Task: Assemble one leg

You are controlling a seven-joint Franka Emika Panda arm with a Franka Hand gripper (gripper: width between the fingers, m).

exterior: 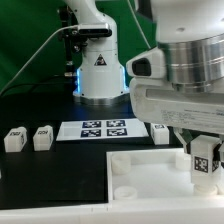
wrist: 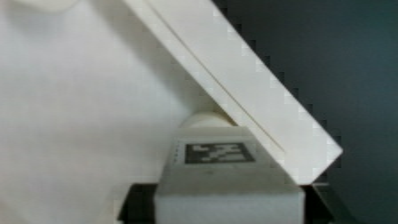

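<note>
One leg [exterior: 203, 164] in the gripper [exterior: 202, 149]

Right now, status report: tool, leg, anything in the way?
Tool shut on the leg. Leg at the white panel's edge. Spare legs stand well aside.

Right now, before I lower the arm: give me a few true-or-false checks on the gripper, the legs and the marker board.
1. The gripper is open and empty. False: it is shut on the leg.
2. Two loose legs stand at the exterior view's left of the marker board. True.
3. The marker board carries two tags. False: it carries four.
4. The held leg's tag shows in the wrist view. True.
</note>
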